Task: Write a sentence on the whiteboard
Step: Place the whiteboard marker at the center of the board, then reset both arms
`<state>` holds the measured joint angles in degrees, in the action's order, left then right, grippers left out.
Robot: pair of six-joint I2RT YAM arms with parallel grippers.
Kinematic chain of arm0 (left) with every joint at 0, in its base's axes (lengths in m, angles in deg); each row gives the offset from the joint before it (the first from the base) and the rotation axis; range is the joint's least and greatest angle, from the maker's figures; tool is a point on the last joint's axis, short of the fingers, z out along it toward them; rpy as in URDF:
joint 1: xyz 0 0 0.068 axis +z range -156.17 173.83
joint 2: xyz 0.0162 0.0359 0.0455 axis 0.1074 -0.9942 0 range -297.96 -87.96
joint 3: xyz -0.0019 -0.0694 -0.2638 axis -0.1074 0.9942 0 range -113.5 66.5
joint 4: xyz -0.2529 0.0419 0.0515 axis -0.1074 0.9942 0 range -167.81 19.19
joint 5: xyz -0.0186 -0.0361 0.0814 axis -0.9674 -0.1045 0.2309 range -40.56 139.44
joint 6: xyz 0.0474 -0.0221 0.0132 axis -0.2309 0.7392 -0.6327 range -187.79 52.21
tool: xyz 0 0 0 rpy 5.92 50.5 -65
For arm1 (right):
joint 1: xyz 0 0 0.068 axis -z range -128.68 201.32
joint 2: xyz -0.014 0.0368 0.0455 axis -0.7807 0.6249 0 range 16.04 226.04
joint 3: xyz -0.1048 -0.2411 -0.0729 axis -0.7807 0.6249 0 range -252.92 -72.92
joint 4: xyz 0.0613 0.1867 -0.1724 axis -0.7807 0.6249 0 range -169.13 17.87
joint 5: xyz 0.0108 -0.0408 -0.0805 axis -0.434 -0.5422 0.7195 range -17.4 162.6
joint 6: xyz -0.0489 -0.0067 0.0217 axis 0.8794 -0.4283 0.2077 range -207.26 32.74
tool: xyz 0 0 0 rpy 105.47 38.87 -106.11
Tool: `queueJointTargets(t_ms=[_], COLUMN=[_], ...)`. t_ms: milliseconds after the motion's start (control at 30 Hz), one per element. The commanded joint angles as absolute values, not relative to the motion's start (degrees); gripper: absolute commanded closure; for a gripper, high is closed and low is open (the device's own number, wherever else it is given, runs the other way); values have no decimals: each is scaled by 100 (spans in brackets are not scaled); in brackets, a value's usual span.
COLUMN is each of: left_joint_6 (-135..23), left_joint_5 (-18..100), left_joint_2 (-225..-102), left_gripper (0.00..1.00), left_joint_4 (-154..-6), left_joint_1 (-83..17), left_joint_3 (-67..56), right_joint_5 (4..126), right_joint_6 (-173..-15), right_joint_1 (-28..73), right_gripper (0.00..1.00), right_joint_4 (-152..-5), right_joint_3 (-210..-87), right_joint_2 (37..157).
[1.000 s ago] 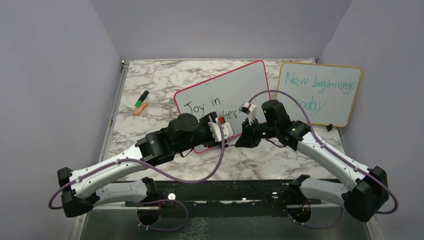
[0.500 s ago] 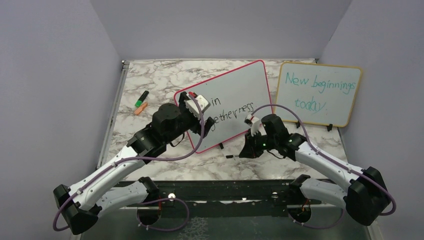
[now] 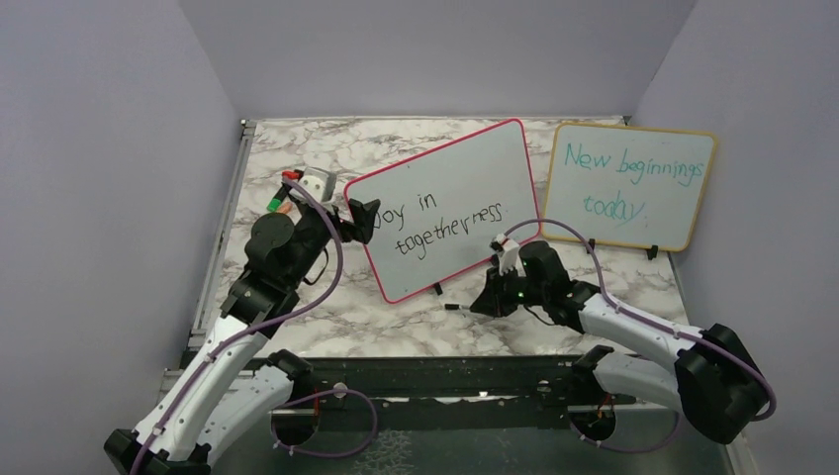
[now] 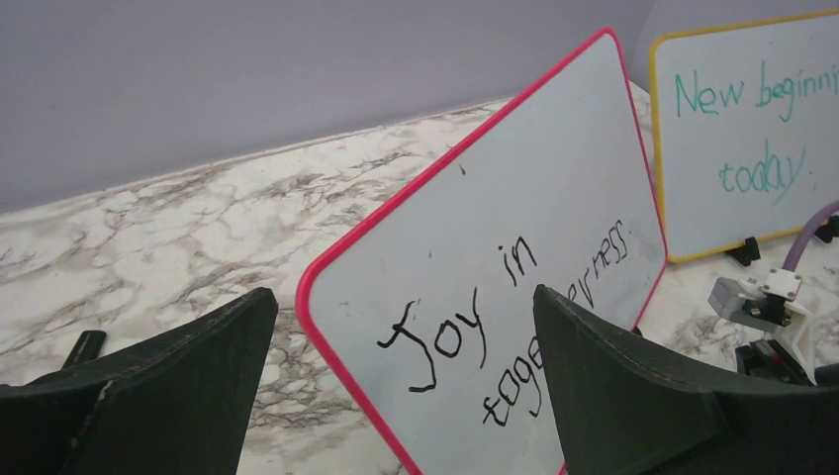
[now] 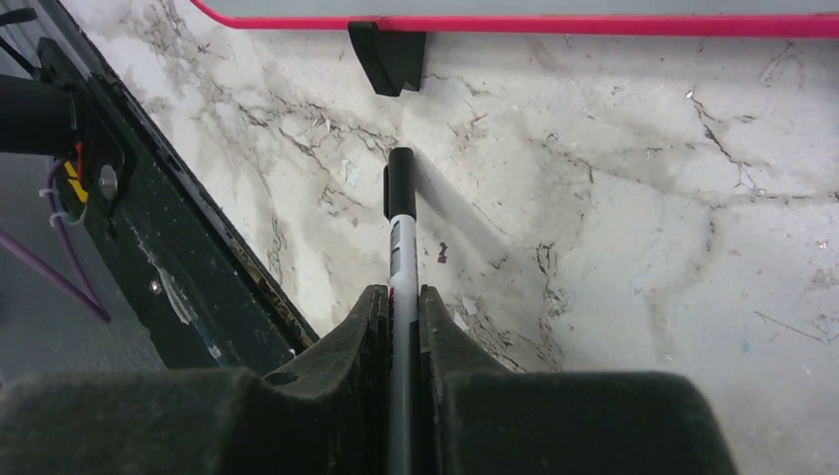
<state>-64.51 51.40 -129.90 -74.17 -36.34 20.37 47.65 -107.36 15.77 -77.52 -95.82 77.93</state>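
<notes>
Top view, whiteboard (image 3: pixel 475 163): stands propped on the table (image 3: pixel 326 148) at mid-depth, turned at an angle to the table edges, its left corner nearest the arms.
Top view, sentence (image 3: pixel 440 223): black, two lines, "Joy in togetherness", on the board's lower left half.
Top view, left gripper (image 3: pixel 351 213): just beside the board's left edge, fingers spread wide, holding nothing; whether it touches the frame cannot be told.
Top view, right gripper (image 3: pixel 487 300): low over the table, in front of the board's near edge, clamped on a marker (image 3: pixel 455 308) that points left.
Top view, open room: bare marble in front of the board, between the two arms, and behind the board up to the back wall.
Top view, yellow board (image 3: pixel 633 188): upright at the right edge, beside the whiteboard, teal writing.
Top view, left edge: two small markers (image 3: pixel 280 205), partly hidden by the left arm.
Left wrist view, fingers (image 4: pixel 148 396): far apart; the board's rounded corner and "Joy" show between them, beyond the tips.
Right wrist view, marker: pinched between the closed fingers, its black end near the table.
Right wrist view, foot (image 5: pixel 386 54): black, under the red frame, just beyond the marker's end, not touching it.
Right wrist view, rail (image 5: pixel 168 257): black, along the table's near edge, left of the marker.
</notes>
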Motion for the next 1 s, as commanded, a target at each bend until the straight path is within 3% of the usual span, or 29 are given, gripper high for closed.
queueJointTargets(t_ms=[0,200,367,500,567,733,967], left_joint_6=[-6022,-6050,-6010,-5890,-5819,-5886,-5788], left_joint_5=[4984,5160,5481,5834,6078,6493,7127], left_joint_2=[-12713,-12413,-12178,-11767,-11534,-10834,-9787], left_gripper=[1,1,1,1,1,1,1], left_joint_4=[-7881,-7947,-7913,-7890,-7674,-6947,-6281], left_joint_1=[-3298,-3198,-3157,-3157,-3157,-3157,-3157], left_joint_3=[2223,2391,2534,2693,2713,2689,2816], right_joint_5=[5210,5531,5812,6457,6968,8610,10278], right_joint_6=[-10906,-10921,-11008,-11040,-11033,-10972,-10466], right_joint_1=[1590,1590,1590,1590,1590,1589,1586], right_gripper=[83,66,39,25,12,0,0], right_joint_4=[-8150,-7927,-7701,-7200,-6777,-5686,-4713], right_joint_3=[-9380,-9256,-9257,-9618,-9908,-10749,-11922], right_joint_2=[7915,7655,7203,6615,6245,5278,4424])
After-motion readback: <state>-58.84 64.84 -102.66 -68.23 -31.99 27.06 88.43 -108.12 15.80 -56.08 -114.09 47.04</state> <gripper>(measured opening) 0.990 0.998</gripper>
